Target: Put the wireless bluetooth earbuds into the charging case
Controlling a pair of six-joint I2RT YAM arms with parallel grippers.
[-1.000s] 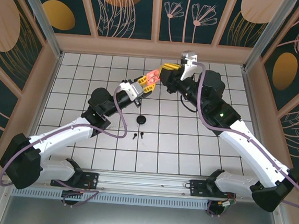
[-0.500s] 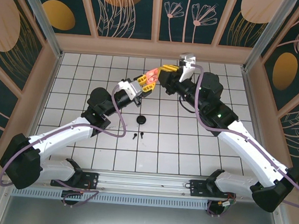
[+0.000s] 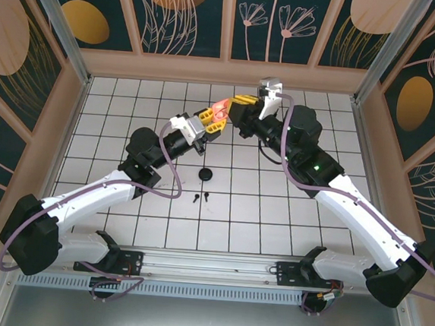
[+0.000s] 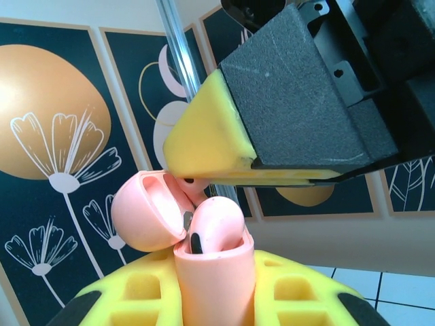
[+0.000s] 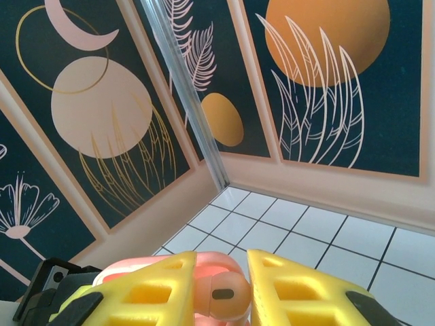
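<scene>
The left gripper (image 3: 215,122) is clamped on the salmon-pink charging case (image 4: 216,278), whose lid (image 4: 145,212) is hinged back. The right gripper (image 3: 228,109) pinches a salmon-pink earbud (image 5: 221,295) between its yellow fingers. The two meet in the air over the far middle of the white tiled table (image 3: 259,212), inside walls of dark panels painted with gold discs and pale flowers. On the tiles nearer the bases lie two black earbuds (image 3: 201,198), and just beyond them sits a black round item (image 3: 206,175). The left wrist view shows a second earbud (image 4: 216,223) seated in the case, with the right gripper's yellow fingertip just above the open lid. From above, the case is a small pink spot. The left arm reaches up and rightward from its base and the right arm up and leftward, with their wrists angled toward each other.
</scene>
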